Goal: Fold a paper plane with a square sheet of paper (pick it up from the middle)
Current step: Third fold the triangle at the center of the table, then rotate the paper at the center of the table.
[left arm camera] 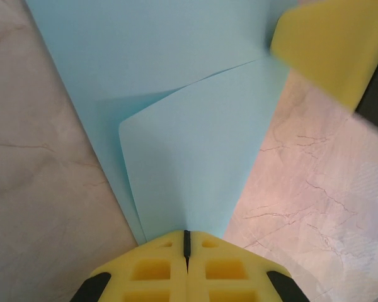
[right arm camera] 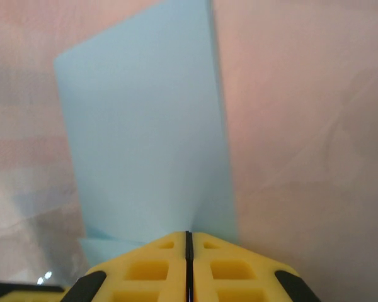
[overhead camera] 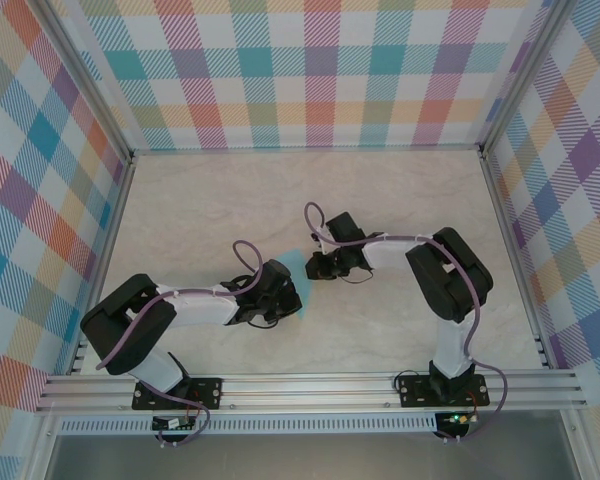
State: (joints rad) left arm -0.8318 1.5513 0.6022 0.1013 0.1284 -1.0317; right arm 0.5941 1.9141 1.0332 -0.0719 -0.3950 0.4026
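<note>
Near the middle of the tabletop [overhead camera: 210,200], you see the left gripper [left arm camera: 187,236] clamped on the folded blue paper [left arm camera: 195,151] and the right gripper sliding over it, jaws together.

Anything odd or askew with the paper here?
Nothing torn. The paper, pinched by the left gripper, has a folded-over flap whose edge bows slightly instead of lying crisply creased.

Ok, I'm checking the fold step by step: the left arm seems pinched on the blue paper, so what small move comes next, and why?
Probably press the flap flat against the table to set its crease. The left fingers are shut on the paper and the closed right fingers slide over it, and in the left wrist view the flap sits loose, shadowed underneath, not yet creased.
</note>
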